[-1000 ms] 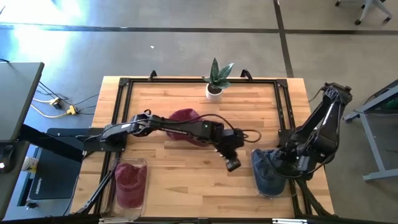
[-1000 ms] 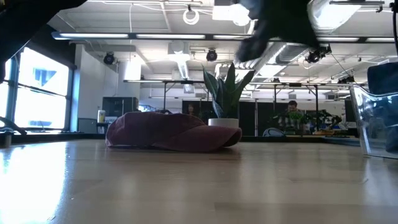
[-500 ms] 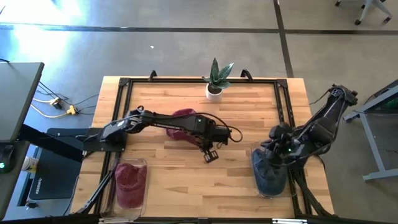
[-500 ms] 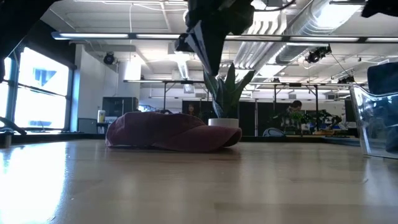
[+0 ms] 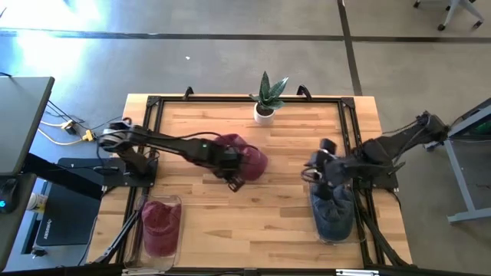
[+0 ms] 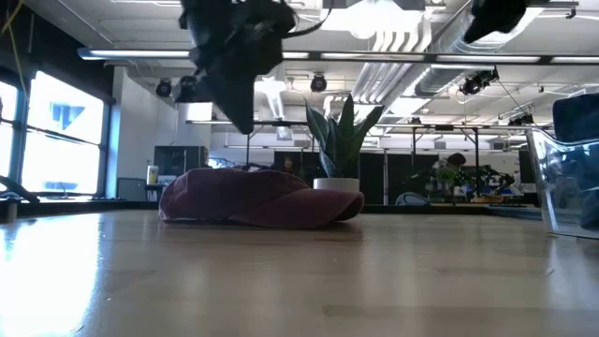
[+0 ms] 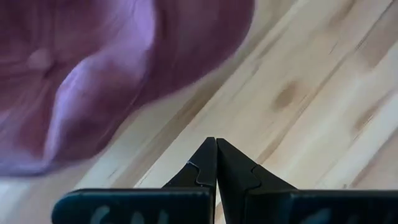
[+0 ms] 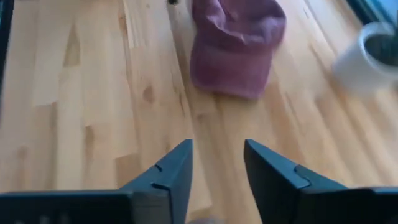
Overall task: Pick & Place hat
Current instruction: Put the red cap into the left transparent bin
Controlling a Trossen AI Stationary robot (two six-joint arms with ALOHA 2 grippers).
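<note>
Hat: a maroon cap (image 5: 244, 157) lies flat on the wooden table (image 5: 291, 222) near its middle, in front of a small potted plant (image 5: 265, 98), touched by neither arm.
Left gripper: the left gripper (image 5: 235, 181) hangs above the table just beside the cap's near edge; its wrist view shows the two fingers pressed together, holding nothing.
Right gripper: the right gripper (image 5: 316, 170) sits over the clear bin (image 5: 332, 218) at the table's right side, fingers spread apart and empty, pointing across the boards toward the cap.
Bins: the right bin holds dark blue cloth; a second clear bin (image 5: 159, 225) at the near left corner holds maroon cloth.
Handling: the cap looks light, soft and floppy, its crown creased and sagging, so it should crumple rather than resist.
Where to grip: probably the stiffer brim, or a pinched fold of crown fabric; a shallow pinch on loose cloth may slip free.
Step in hand: likely closing in on the cap before any pick.
</note>
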